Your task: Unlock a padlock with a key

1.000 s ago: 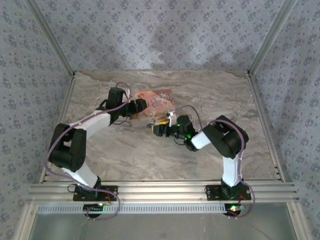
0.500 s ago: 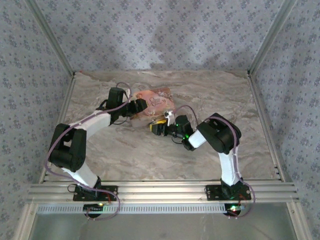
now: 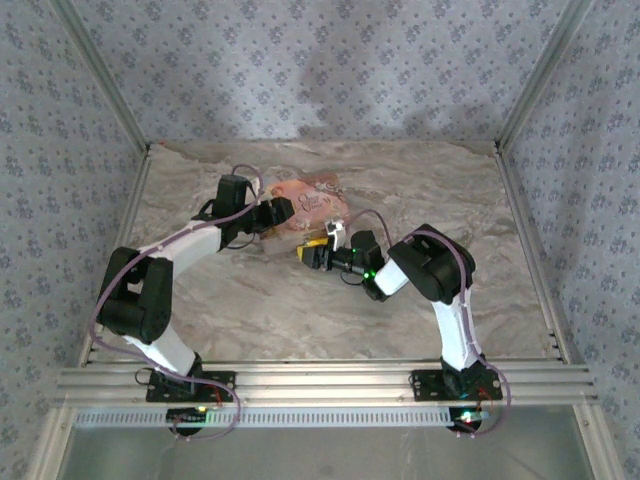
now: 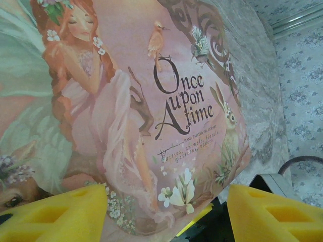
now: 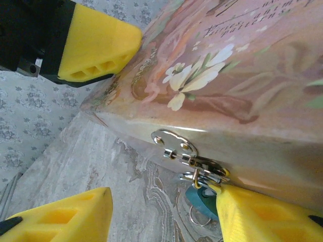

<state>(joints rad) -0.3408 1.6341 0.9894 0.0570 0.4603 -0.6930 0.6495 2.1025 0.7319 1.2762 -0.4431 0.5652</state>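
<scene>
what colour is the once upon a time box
The box is mostly pink, illustrated; clearest in the left wrist view.

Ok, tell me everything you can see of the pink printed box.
The pink printed box lies flat on the marble-look table, toward its far side. The lid shows a red-haired fairy, a bird, a hare, flowers and "Once upon a time". Its pale glossy side wall carries a silver hasp, with what looks like a teal key head hanging beneath. The open left hand brackets one corner; the open right hand faces the hasp.
</scene>
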